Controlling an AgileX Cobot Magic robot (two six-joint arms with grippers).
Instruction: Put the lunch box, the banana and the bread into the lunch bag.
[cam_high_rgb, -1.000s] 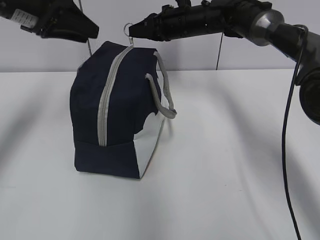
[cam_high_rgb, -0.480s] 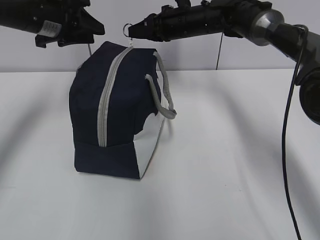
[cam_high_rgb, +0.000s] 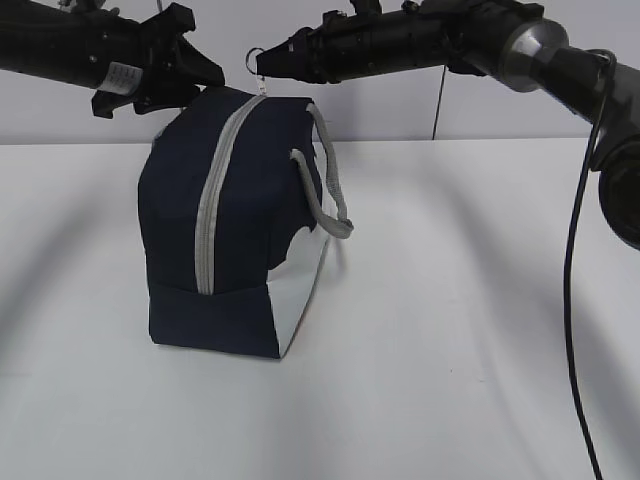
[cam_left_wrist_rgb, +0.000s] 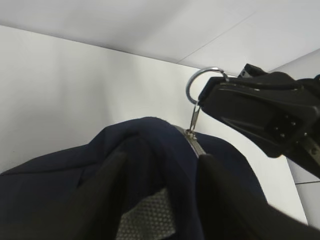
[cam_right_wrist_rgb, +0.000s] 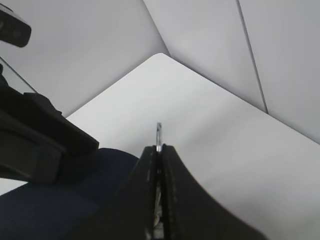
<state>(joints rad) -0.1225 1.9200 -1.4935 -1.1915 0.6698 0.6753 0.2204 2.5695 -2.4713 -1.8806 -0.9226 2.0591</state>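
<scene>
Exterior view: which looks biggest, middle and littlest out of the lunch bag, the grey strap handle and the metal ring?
1. lunch bag
2. grey strap handle
3. metal ring, tiny, held by the right gripper

Left gripper (cam_high_rgb: 190, 75) moved right and down, fingertips now at top left of lunch bag (cam_high_rgb: 215, 230).

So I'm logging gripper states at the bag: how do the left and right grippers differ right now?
The right gripper is shut on the ring pull of the lunch bag; the left gripper is open, its fingers straddling the bag's top fabric. The right gripper sits at the zipper's upper end, the left at the bag's left top corner. Both are black and work at the bag's top.
</scene>
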